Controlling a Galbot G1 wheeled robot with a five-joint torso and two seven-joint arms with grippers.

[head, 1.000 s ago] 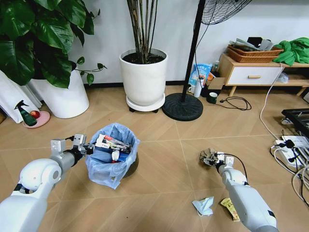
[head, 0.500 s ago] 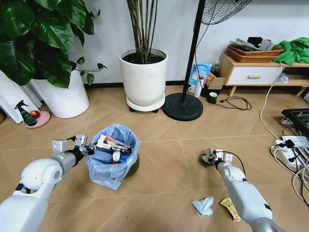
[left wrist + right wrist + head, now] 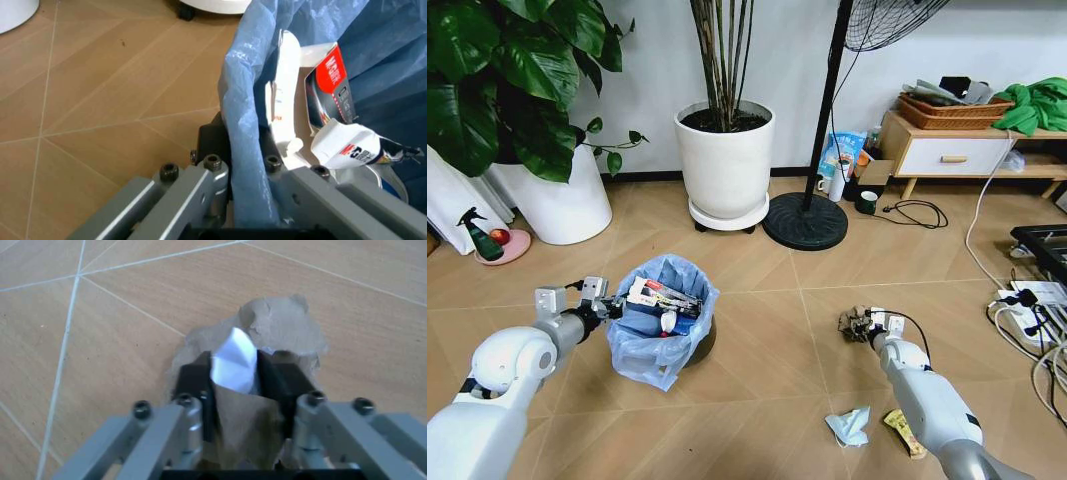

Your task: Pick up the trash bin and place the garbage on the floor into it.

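Observation:
The trash bin point(image 3: 663, 322), dark with a crinkly light blue bag point(image 3: 248, 95), stands tilted on the floor point(image 3: 767, 370) at centre left. My left gripper point(image 3: 603, 306) point(image 3: 244, 150) is shut on its near rim, pinching bag and wall. Inside lie a red-and-white carton point(image 3: 328, 80) and other garbage. At centre right my right gripper point(image 3: 858, 325) point(image 3: 234, 371) is closing on crumpled brown paper point(image 3: 280, 327) with a white scrap, low over the boards. A crumpled pale paper point(image 3: 849, 425) and a yellow wrapper point(image 3: 904, 432) lie beside my right forearm.
Two big white plant pots point(image 3: 724, 160) point(image 3: 552, 205) stand behind the bin, with a fan's black base point(image 3: 805, 221) to their right. A green spray bottle point(image 3: 479, 237) sits far left. Cables and a power strip point(image 3: 1027, 305) crowd the right edge below a low cabinet point(image 3: 952, 155).
My right forearm has shifted a little toward the left, while the gripper with the brown paper stays almost in place. The bin and left arm have not moved.

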